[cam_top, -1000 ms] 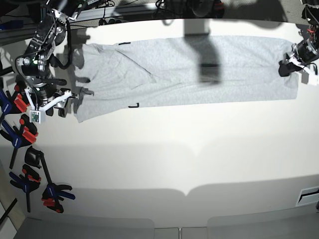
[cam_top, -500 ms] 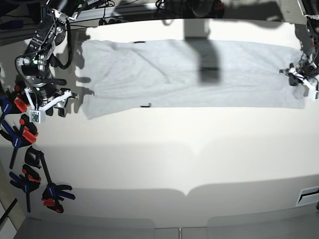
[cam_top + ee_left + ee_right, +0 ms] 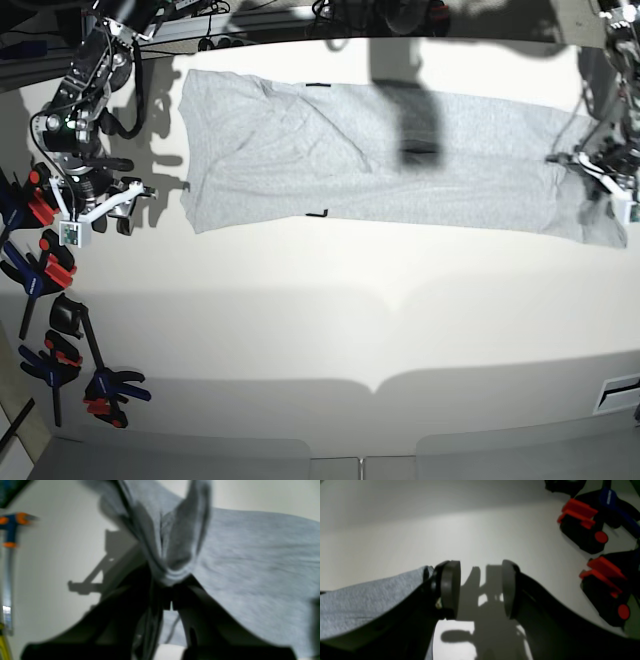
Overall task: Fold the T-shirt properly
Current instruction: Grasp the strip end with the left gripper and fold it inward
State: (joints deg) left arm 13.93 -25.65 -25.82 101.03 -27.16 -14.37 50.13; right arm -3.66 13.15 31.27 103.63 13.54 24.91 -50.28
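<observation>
The light grey T-shirt (image 3: 330,150) lies in a long band across the back of the white table (image 3: 330,330), plain side up. Small black marks show at its edges. My left gripper (image 3: 603,178) is at the band's right end. In the left wrist view it (image 3: 171,592) is shut on a bunched fold of the shirt (image 3: 250,562), which is lifted off the table. My right gripper (image 3: 132,205) is open and empty, just left of the shirt's left end. In the right wrist view its pads (image 3: 450,590) are apart over bare table, with the shirt's edge (image 3: 370,600) beside the left finger.
Several blue, red and black clamps (image 3: 45,270) lie along the table's left edge, more at the front left (image 3: 110,385). They also show in the right wrist view (image 3: 585,527). A blue and orange clamp (image 3: 11,527) shows in the left wrist view. Cables lie behind the table.
My left gripper has moved toward the front, pulling the shirt's right end with it. The whole shirt has slid right, away from my right gripper, which has stayed put.
</observation>
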